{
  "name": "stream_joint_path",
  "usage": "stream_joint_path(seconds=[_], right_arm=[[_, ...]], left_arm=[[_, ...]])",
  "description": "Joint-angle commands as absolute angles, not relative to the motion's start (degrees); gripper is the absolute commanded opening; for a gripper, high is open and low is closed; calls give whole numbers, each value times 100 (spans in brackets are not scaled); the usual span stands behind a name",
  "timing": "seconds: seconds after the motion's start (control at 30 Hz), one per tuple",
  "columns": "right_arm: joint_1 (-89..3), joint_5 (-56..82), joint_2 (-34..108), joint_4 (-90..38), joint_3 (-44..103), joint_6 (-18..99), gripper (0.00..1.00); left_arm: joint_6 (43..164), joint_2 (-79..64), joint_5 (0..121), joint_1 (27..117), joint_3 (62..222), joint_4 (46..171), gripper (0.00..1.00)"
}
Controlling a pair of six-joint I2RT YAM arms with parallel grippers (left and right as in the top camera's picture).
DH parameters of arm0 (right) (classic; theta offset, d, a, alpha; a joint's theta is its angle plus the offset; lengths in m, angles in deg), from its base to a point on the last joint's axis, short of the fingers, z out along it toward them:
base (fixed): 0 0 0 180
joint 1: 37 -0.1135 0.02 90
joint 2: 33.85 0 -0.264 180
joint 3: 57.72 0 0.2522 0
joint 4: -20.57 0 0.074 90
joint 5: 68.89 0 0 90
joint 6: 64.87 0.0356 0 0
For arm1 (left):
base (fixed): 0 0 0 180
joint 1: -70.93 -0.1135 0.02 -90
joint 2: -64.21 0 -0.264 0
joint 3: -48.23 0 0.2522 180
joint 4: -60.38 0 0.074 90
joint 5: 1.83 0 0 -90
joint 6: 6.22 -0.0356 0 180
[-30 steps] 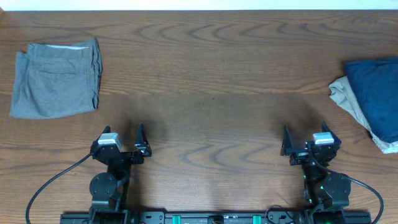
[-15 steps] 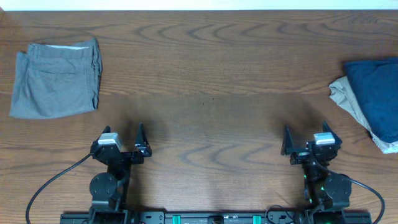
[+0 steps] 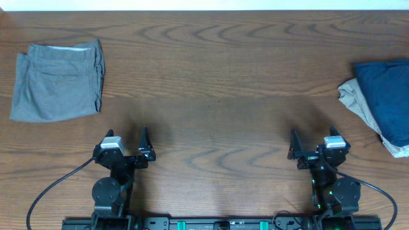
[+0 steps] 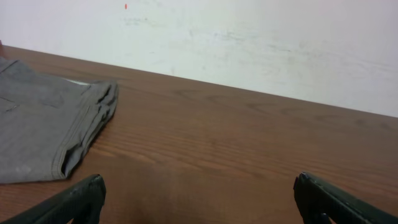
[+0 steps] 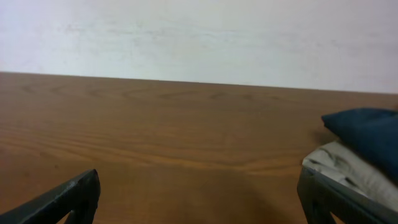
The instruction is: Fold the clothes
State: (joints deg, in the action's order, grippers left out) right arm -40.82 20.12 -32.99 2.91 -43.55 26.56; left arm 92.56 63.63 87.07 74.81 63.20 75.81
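Observation:
Folded grey shorts [image 3: 57,80] lie at the table's far left; they also show in the left wrist view [image 4: 43,127]. A dark blue garment [image 3: 386,96] lies on a beige garment [image 3: 359,102] at the right edge; both show in the right wrist view, the blue one [image 5: 367,132] above the beige one [image 5: 348,171]. My left gripper [image 3: 126,144] is open and empty near the front edge, well below the shorts. My right gripper [image 3: 313,144] is open and empty, left of and nearer than the pile. Each wrist view shows only bare wood between the fingertips [image 4: 81,199] [image 5: 74,196].
The wooden table [image 3: 217,89] runs back to a white wall [image 4: 249,43]. Cables trail from both grippers toward the front edge [image 3: 57,185].

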Motion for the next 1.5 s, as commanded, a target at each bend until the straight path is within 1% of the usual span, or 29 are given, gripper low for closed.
stream_joint_path(seconds=[0.0, 0.2, 0.37, 0.5, 0.6, 0.7, 0.83, 0.93, 1.03, 1.1, 1.27, 1.37, 1.47], right_arm=[[-4141, 2044, -3299, 217, -4321, 3113, 99], [-4141, 2086, -3106, -520, -3848, 3106, 99], [-4108, 2097, -2398, -845, -3280, 2953, 99], [-4101, 2114, -1504, -1014, -2756, 2879, 99], [-4104, 2117, -717, -1182, -2305, 2757, 99], [-4101, 2132, 124, -1610, -1730, 2761, 99], [-4062, 2132, 1287, -2491, -856, 2761, 99], [-3977, 2127, 2144, -3197, -133, 2763, 99], [-3970, 1926, 2730, -3442, 322, 2765, 99], [-3968, 1714, 2979, -3471, 473, 2781, 99], [-3964, 1832, 3158, -3446, 490, 2783, 99], [-3964, 1830, 3151, -3466, 490, 2783, 99], [-3964, 1828, 3151, -3525, 490, 2785, 99]], left_arm=[[9262, 6381, 8772, 7492, 6337, 7780, 98], [9435, 5821, 8777, 7492, 6908, 7850, 98], [9424, 4532, 8781, 7485, 7695, 7885, 98], [9280, 3142, 8781, 7485, 8589, 8215, 98], [9129, 2163, 8781, 7485, 9365, 8748, 98], [9105, 1280, 8781, 7457, 10230, 9433, 98], [9101, 198, 8757, 7186, 11581, 10836, 98], [9022, -390, 8709, 6887, 12516, 11813, 98], [9020, -657, 8565, 6677, 13026, 12152, 98], [9015, -688, 8563, 6541, 13144, 11970, 98], [9077, -926, 8582, 5955, 13144, 10635, 98], [9197, -1488, 8582, 5510, 13146, 9909, 98], [9195, -2185, 8589, 5289, 13146, 9376, 98]])
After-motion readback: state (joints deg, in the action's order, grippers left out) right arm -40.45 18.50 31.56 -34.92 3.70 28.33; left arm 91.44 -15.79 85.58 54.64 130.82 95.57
